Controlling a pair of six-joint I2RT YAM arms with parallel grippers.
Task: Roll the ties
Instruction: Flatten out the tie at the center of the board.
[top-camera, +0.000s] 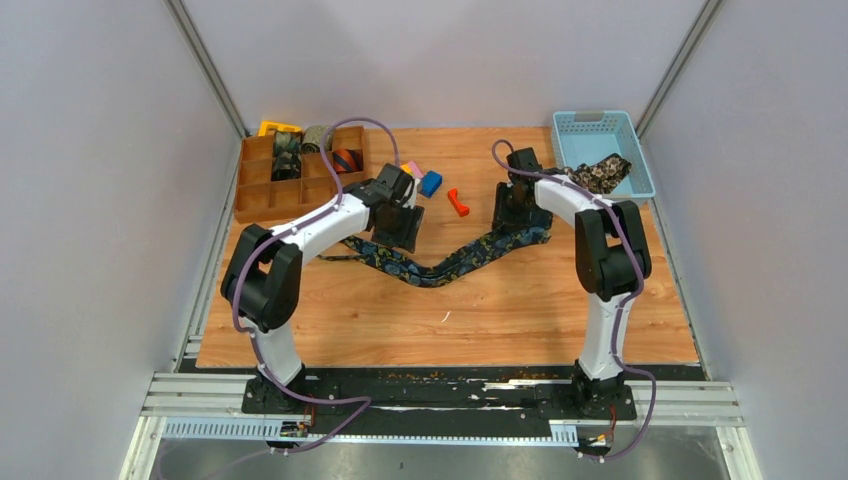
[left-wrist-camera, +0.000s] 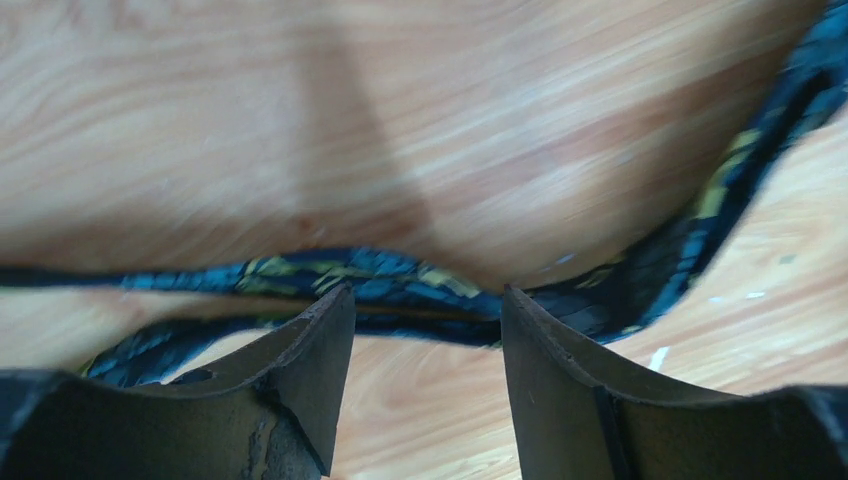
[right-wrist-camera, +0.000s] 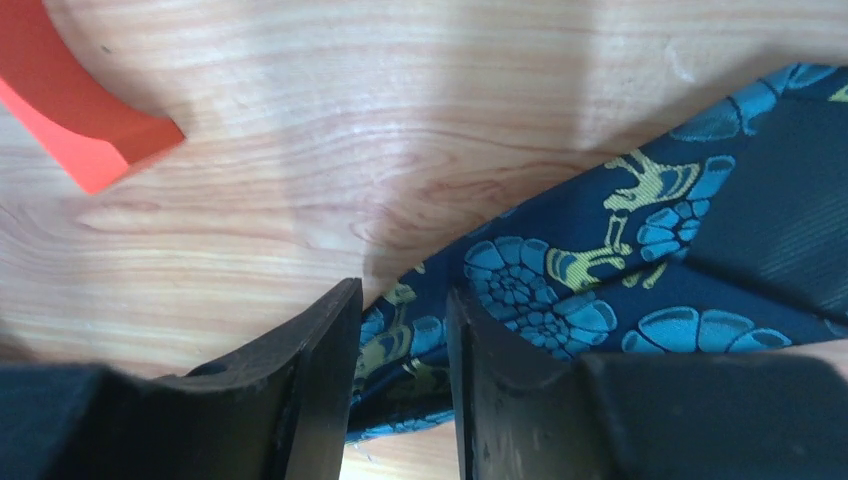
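Observation:
A navy tie with gold-teal paisley (top-camera: 440, 268) lies unrolled in a shallow V across the middle of the table. My left gripper (top-camera: 397, 228) is open just above its narrow left part. In the left wrist view the strip (left-wrist-camera: 400, 282) runs just past the fingertips, with part of it showing between them (left-wrist-camera: 428, 300). My right gripper (top-camera: 516, 216) sits on the wide right end. In the right wrist view its jaws (right-wrist-camera: 403, 300) are nearly closed, with a fold of the tie (right-wrist-camera: 560, 290) between them. A black-tan floral tie (top-camera: 603, 172) hangs over the blue basket. Rolled ties (top-camera: 288, 152) sit in the wooden organizer.
The wooden compartment organizer (top-camera: 262, 195) stands at the back left and the blue basket (top-camera: 590, 132) at the back right. Small blocks lie between the grippers: blue (top-camera: 431, 183), red (top-camera: 458, 202) and pink-yellow (top-camera: 410, 168). The red block (right-wrist-camera: 70, 105) also shows in the right wrist view.

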